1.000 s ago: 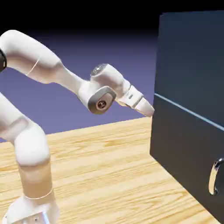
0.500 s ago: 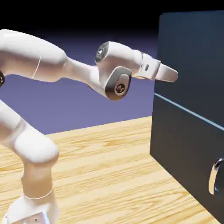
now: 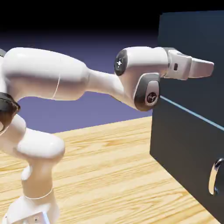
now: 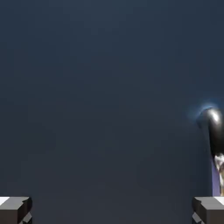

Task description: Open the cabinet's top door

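Item 1, end effector [image 3: 209, 66]: we log it held level in front of the top door [image 3: 192, 52], pointing at the dark panel. In the hand view the two grey fingertips [image 4: 15, 210] sit at the far corners of the picture, so the jaws stand wide apart with nothing between them but bare door.

Item 2, cabinet [image 3: 175, 144]: a tall dark box directly ahead of the end effector. A pale seam [image 3: 188, 111] below the end effector divides the top door from the lower panel [image 3: 188, 157].

Item 3, top door handle [image 4: 213, 131]: curved, dark with a bright silver highlight. It lies off to the right-hand finger's side in the hand view, just beyond that fingertip rather than between the two. We cannot see it in the exterior view.

Item 4, lower handle [image 3: 214, 176]: shiny metal, well below the end effector on the lower panel, not the one we want.

Risks, as we judge them: the handle is off-centre, so a straight advance would put the fingertips against flat panel and shutting would catch nothing. A sideways correction made too close could knock the right-hand finger against the handle's curve. Dropping below the seam would bring us to the wrong door.

Surroundings: wooden bench [image 3: 109, 166] lies below the end effector. Nothing stands between end effector and door
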Available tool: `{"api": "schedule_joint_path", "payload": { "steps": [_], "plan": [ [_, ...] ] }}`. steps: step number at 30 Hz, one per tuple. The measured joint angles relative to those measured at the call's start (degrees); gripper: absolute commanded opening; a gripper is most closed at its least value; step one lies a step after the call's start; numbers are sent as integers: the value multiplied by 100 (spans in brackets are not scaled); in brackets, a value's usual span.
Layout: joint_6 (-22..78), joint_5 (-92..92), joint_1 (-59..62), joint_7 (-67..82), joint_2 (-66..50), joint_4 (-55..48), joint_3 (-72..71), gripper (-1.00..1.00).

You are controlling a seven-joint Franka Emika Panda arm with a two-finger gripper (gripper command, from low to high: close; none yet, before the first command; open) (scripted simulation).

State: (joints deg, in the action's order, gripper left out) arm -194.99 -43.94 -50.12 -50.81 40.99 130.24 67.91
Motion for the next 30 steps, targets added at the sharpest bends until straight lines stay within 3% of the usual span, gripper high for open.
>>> {"api": "schedule_joint_path", "payload": {
  "steps": [8,14,15,30],
  "plan": [
    [-496,-1039,-1169,-197,197,-728,1606,0],
    [-498,-702,-2199,-7,52,-1369,2261,0],
    [-498,-633,-2408,32,22,-1500,2394,-100],
    [-1628,541,252,-317,-1636,29,771,-100]
  ]
}}
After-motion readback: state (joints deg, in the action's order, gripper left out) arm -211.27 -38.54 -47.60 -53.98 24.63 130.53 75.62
